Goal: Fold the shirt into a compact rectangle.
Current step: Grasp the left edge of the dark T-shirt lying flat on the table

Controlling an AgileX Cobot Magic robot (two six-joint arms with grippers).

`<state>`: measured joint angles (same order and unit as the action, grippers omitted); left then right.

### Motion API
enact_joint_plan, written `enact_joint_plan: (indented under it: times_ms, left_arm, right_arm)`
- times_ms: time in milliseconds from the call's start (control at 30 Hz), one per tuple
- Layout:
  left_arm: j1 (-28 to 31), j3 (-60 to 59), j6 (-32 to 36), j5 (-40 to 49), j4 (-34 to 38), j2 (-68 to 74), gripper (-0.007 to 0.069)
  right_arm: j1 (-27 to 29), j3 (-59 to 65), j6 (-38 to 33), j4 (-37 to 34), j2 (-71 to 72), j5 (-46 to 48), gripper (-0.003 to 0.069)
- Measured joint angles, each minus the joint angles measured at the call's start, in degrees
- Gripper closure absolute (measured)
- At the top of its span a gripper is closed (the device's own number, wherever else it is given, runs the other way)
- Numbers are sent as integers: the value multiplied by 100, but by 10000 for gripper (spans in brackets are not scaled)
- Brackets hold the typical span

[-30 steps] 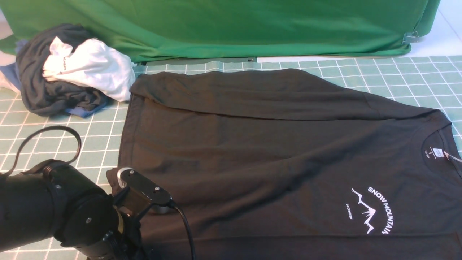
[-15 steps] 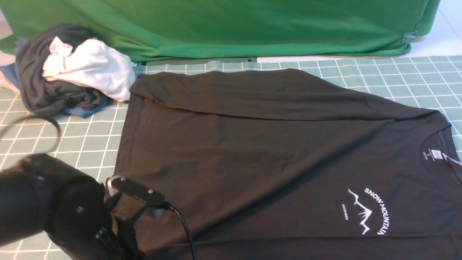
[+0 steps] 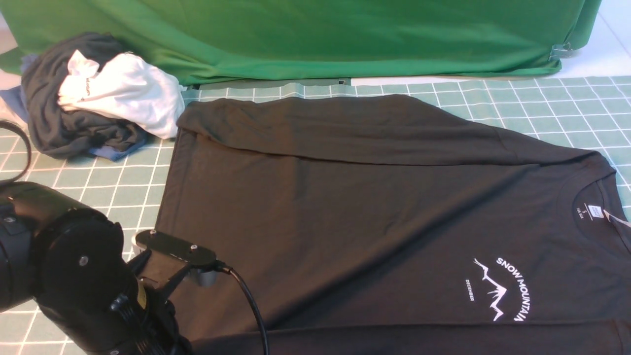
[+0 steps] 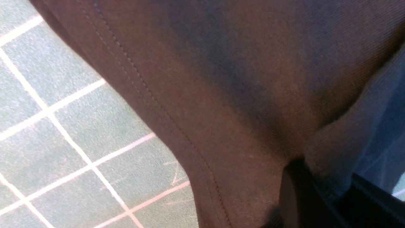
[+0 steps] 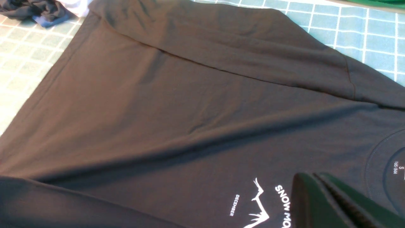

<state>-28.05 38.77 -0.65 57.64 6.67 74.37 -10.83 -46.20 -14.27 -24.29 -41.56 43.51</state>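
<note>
The black shirt (image 3: pixel 345 212) lies flat on the gridded mat, white "SNOW MOUNTAIN" print (image 3: pixel 503 291) up, collar and neck label (image 3: pixel 594 211) at the right. Its far side is folded over in a long flap (image 3: pixel 355 128). My left gripper (image 3: pixel 157 276) is at the near left hem corner, mostly hidden under the wrist camera. In the left wrist view it (image 4: pixel 319 196) is shut on a fold of cloth just in from the stitched hem (image 4: pixel 177 133). My right gripper (image 5: pixel 311 179) shows only in its wrist view, shut on nothing, held up off the shirt's near side.
A dark grey and blue bundle of clothes (image 3: pixel 69 123) with a white garment (image 3: pixel 128 93) on top sits at the far left. A green cloth backdrop (image 3: pixel 315 34) runs along the back edge of the mat (image 3: pixel 542 103).
My left gripper has closed on the cloth by the hem corner and risen a little. The shirt slid slightly left and its near left part pulled flatter.
</note>
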Motion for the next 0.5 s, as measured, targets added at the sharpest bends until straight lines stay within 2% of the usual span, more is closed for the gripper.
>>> enact_joint_plan:
  times_ms: [133, 233, 400, 500]
  left_arm:
    - [0, -112, 65, -95, 8, 0, 554]
    - [0, -351, 65, -243, 83, 64, 518]
    - [0, -584, 65, -285, 184, 188, 390]
    - [0, -591, 65, -437, 196, 188, 275]
  right_arm:
    - [0, 0, 0, 0, 0, 0, 650]
    - [0, 0, 0, -5, 0, 0, 650]
    - [0, 0, 0, -5, 0, 0, 650]
    - [0, 0, 0, -5, 0, 0, 646]
